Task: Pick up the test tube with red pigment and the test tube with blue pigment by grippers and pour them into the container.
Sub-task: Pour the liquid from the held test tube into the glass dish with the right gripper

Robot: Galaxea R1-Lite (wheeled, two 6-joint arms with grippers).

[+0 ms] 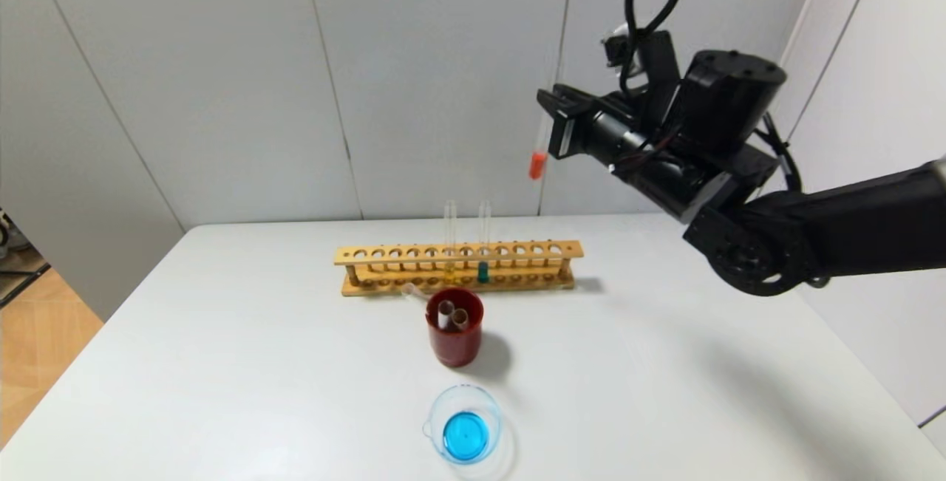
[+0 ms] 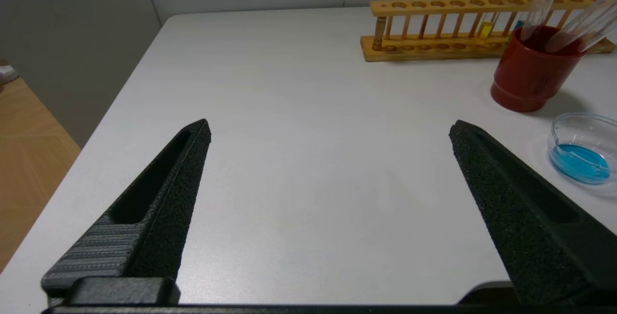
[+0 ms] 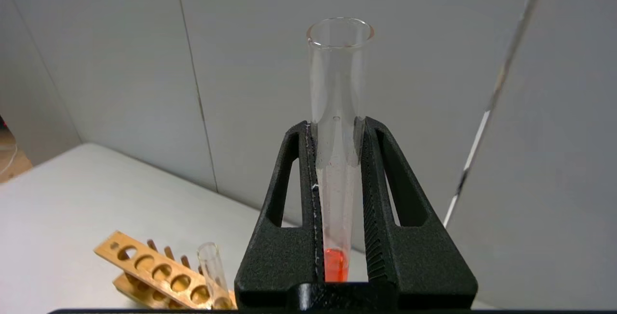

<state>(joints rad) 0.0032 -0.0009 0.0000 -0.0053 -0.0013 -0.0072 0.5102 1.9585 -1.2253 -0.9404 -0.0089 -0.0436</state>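
Note:
My right gripper (image 1: pixel 550 108) is raised high above the table's back right. It is shut on the test tube with red pigment (image 1: pixel 537 165), held upright, mouth up, with orange-red liquid at its bottom. In the right wrist view the tube (image 3: pixel 340 73) stands between the closed jaws of that gripper (image 3: pixel 336 123). The container (image 1: pixel 437 411), a clear beaker near the front edge, holds bright blue liquid; it also shows in the left wrist view (image 2: pixel 578 120). No tube with bright blue liquid shows. My left gripper (image 2: pixel 330 128) is open and empty, low over the table's left part.
A wooden rack (image 1: pixel 569 248) stands mid-table with a yellowish tube (image 1: pixel 449 244) and a teal tube (image 1: pixel 483 244). In front of it a dark red cup (image 1: pixel 454 344) holds three empty tubes. The table ends close on the left and front.

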